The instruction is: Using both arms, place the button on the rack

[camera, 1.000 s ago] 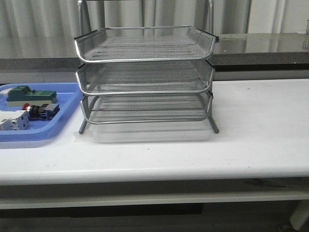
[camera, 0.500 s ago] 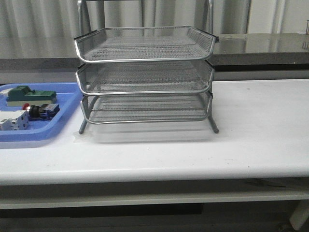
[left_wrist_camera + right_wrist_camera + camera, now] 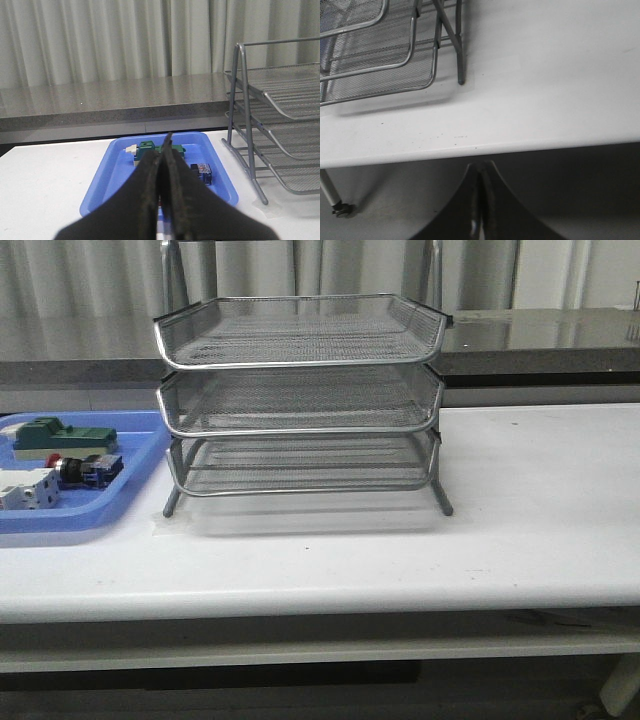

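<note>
Lying in the blue tray [image 3: 130, 455] beside the rack [image 3: 300, 360], the button [image 3: 85, 470] is sitting just ahead of the left claw [image 3: 163, 150], fingers together; the right claw [image 3: 479, 172], also closed, is hanging farther off.

Lighting: even, soft, overhead. Table [image 3: 520, 500]: bright white, mild washout. Rack [image 3: 300, 400]: faint shadow on table top beneath it. Rear counter [image 3: 540, 335]: glossy reflections. Wrist views: near fingers dark, blurred; background sharp.

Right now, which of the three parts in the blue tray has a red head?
The button, lying between the green component and the white switch block; only it has a red head.
</note>
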`<state>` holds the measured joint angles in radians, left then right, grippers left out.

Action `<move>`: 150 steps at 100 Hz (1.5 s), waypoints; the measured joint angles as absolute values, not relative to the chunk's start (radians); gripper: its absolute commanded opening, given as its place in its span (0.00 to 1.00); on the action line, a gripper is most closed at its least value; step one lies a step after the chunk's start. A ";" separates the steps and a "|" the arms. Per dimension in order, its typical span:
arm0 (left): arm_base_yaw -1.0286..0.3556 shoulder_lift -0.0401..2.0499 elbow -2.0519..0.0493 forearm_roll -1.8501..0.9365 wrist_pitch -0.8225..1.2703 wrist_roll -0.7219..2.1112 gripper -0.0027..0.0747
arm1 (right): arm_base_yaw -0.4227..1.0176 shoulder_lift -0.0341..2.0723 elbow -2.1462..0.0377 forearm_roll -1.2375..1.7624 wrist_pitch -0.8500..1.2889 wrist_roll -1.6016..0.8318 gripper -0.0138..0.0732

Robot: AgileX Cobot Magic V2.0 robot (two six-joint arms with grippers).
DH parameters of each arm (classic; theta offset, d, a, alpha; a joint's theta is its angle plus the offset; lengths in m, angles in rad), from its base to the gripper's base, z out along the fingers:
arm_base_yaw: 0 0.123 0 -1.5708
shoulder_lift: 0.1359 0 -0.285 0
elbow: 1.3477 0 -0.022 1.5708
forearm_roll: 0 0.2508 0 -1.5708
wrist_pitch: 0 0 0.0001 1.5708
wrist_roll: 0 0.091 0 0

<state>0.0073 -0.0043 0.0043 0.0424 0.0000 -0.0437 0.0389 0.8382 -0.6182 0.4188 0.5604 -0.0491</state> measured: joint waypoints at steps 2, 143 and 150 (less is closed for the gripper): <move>0.007 -0.004 0.004 0.042 0.000 -0.044 0.01 | 0.039 0.845 -0.618 0.429 0.557 -0.049 0.13; 0.007 -0.004 0.004 0.042 0.000 -0.044 0.01 | 0.039 1.699 -0.855 1.768 0.662 -1.068 0.53; 0.007 -0.004 0.004 0.042 0.000 -0.044 0.01 | 0.039 1.728 -0.875 1.768 0.666 -1.068 0.53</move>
